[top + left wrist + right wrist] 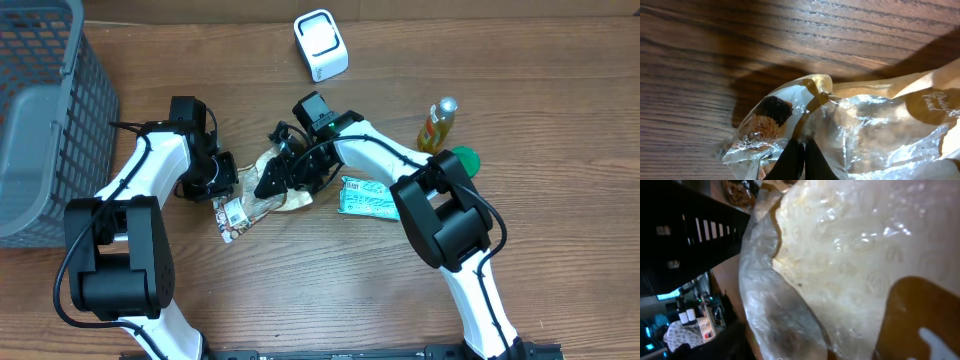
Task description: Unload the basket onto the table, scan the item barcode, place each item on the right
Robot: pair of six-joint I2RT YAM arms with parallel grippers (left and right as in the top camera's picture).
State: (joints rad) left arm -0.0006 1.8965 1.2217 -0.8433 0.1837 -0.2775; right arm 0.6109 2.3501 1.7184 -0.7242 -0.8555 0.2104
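You are pinching the snack packet (255,205), lying mid-tabletop, in the closed left pincer (800,157), while the right pincer (275,178), grip untellable, is hovering over it, so be presenting its barcode (232,212) flat to the far-edge scanner (321,45).

From above, the right claw (284,178) covers the middle of the snack bag (262,198), and I can't make out how its jaws stand. The label (232,213) on the bag's near end is too small to read. The grey basket (40,120) runs off the left edge. In the right wrist view, the bag fills the frame in a blur. In the left wrist view, the left claw (801,147) is cut off at the bottom edge, with only its tips showing.
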